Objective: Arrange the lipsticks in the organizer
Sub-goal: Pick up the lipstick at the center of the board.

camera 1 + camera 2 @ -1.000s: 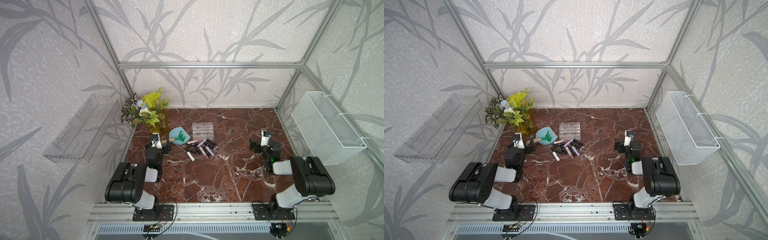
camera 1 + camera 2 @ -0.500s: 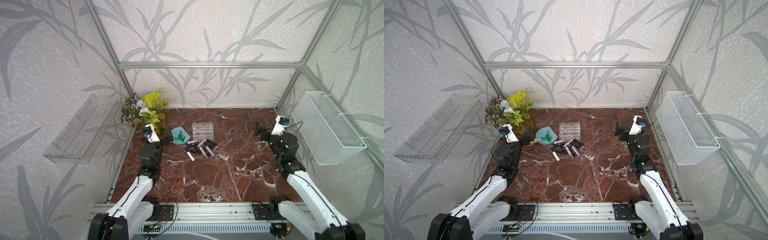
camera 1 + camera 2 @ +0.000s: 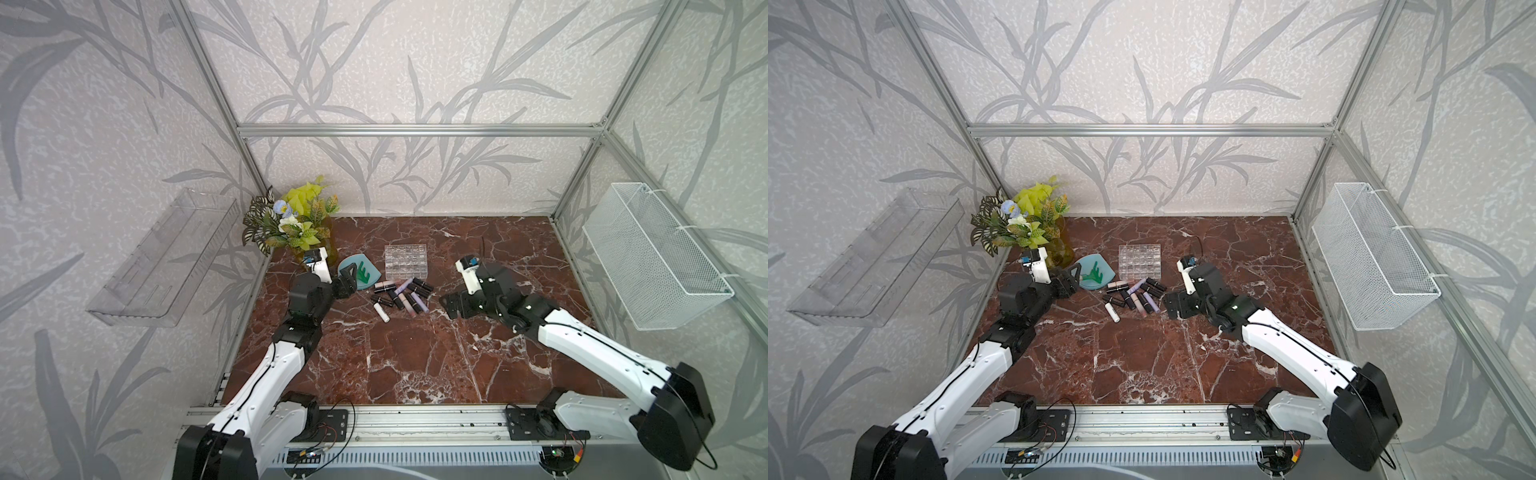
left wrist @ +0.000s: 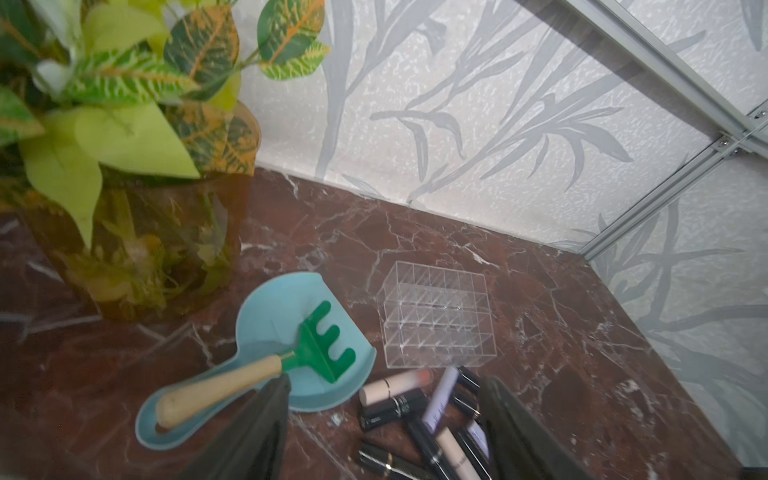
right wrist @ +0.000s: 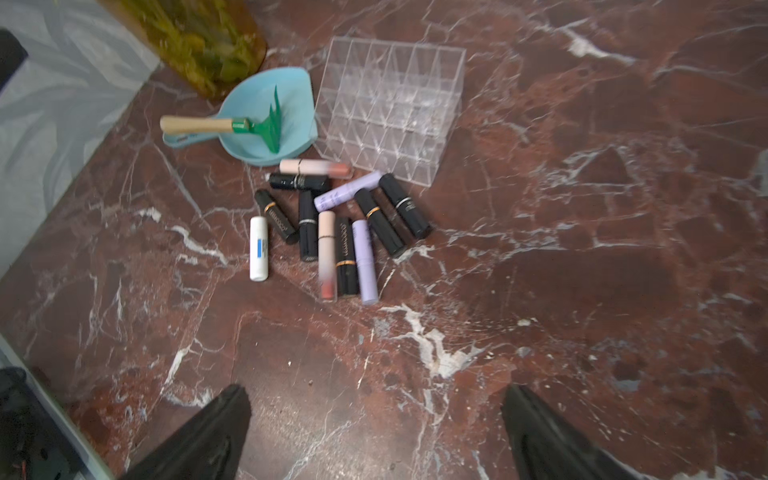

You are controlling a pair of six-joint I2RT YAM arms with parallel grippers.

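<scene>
Left gripper (image 3: 349, 280) is open with nothing in it, hanging by the blue scoop (image 3: 372, 274) just left of the lipsticks (image 3: 399, 297). Right gripper (image 3: 446, 307) is spread wide and empty too, a bit to the right of the pile. Big change: a second ago the right gripper was farther off to the right, and now it's swung in toward the pile. Every tube lies flat on the marble table (image 3: 415, 353), just near of the organizer (image 3: 406, 262). Its cells look empty, so I'd say sorting hasn't started and the first pick comes next.
</scene>
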